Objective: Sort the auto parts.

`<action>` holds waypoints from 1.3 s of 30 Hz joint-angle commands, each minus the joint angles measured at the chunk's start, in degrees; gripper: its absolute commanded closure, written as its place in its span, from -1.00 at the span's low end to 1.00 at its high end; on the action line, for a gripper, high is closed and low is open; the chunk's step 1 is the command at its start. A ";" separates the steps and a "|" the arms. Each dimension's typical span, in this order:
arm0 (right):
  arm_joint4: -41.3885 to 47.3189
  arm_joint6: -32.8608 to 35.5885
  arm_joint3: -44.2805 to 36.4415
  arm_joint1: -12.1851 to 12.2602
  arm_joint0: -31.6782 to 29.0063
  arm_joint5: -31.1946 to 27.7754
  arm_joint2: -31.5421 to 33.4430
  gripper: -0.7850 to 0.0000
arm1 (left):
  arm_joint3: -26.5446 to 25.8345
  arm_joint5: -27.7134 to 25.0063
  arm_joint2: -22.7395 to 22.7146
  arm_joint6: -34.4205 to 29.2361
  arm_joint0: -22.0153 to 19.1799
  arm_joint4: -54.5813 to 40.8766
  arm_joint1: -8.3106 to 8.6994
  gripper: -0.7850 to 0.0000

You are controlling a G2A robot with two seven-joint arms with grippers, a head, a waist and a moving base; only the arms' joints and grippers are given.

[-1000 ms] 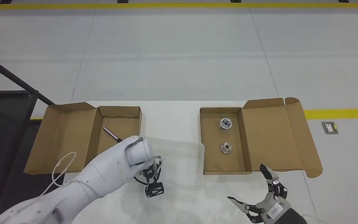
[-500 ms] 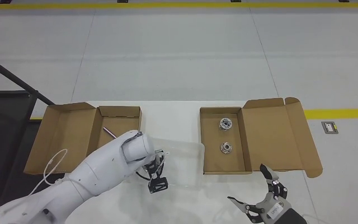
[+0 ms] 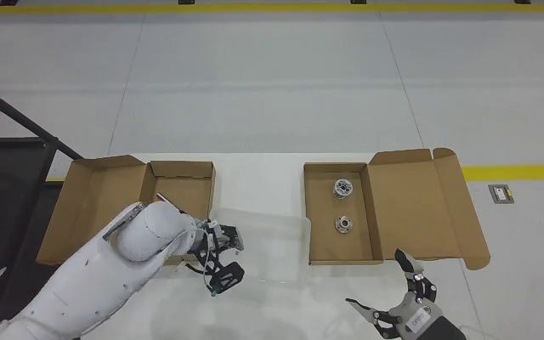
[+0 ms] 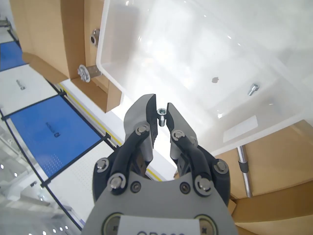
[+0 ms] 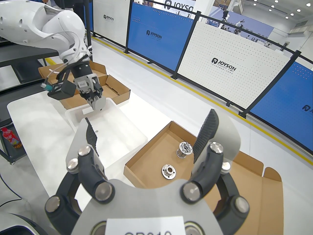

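My left gripper [image 4: 161,106] is shut on a small silver bolt [image 4: 161,116], held above the left end of the clear plastic bin [image 4: 107,57]. A second bolt [image 4: 253,89] lies on the bin's floor. From the right wrist view the left gripper [image 5: 97,103] hangs over the bin's [image 5: 73,121] left end. The right cardboard box [image 3: 316,212] holds two metal flanged parts [image 3: 342,187] [image 3: 344,224]. A thin metal rod [image 3: 167,201] lies in the left cardboard box [image 3: 183,170]. My right gripper [image 3: 398,297] stands open and holds nothing, near the table's front edge.
Both boxes have their lids [image 3: 425,204] folded flat outward. A black side table [image 3: 21,195] stands to the left. A red bottle [image 5: 9,136] sits on a low shelf beside the table. Bare white tabletop [image 3: 289,297] lies between the bin and the right gripper.
My left arm has swung left and back over the bin's left end, toward the left box, with the bolt held. The right arm has stayed still.
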 commanded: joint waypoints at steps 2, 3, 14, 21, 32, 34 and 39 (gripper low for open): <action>0.01 -0.01 0.00 0.00 -0.01 0.00 0.01 -1.00 | -1.49 4.37 -8.05 -1.17 7.18 -4.64 2.92 1.00; 0.01 -0.01 0.00 0.00 -0.01 0.00 0.01 -1.00 | -1.90 6.47 -10.45 -1.28 9.39 -6.36 3.69 1.00; 0.01 -0.01 0.00 0.00 -0.01 0.00 0.01 -1.00 | -2.75 16.21 -18.28 0.95 17.59 -11.84 6.09 1.00; 0.01 -0.01 0.00 0.00 -0.01 0.00 0.01 -1.00 | -1.01 14.01 -17.86 -2.39 17.90 -12.64 5.77 1.00; 0.01 -0.01 0.00 0.00 -0.01 0.00 0.01 -1.00 | 8.31 5.96 -22.98 -2.93 18.86 -14.82 7.15 1.00; 0.01 -0.01 0.00 0.00 -0.01 0.00 0.01 -1.00 | 8.64 2.76 -23.72 -3.98 19.68 -12.75 7.74 1.00; 0.01 -0.01 0.00 0.00 -0.01 0.00 0.01 -1.00 | 10.10 -4.27 -23.61 -4.54 21.09 -9.16 8.69 1.00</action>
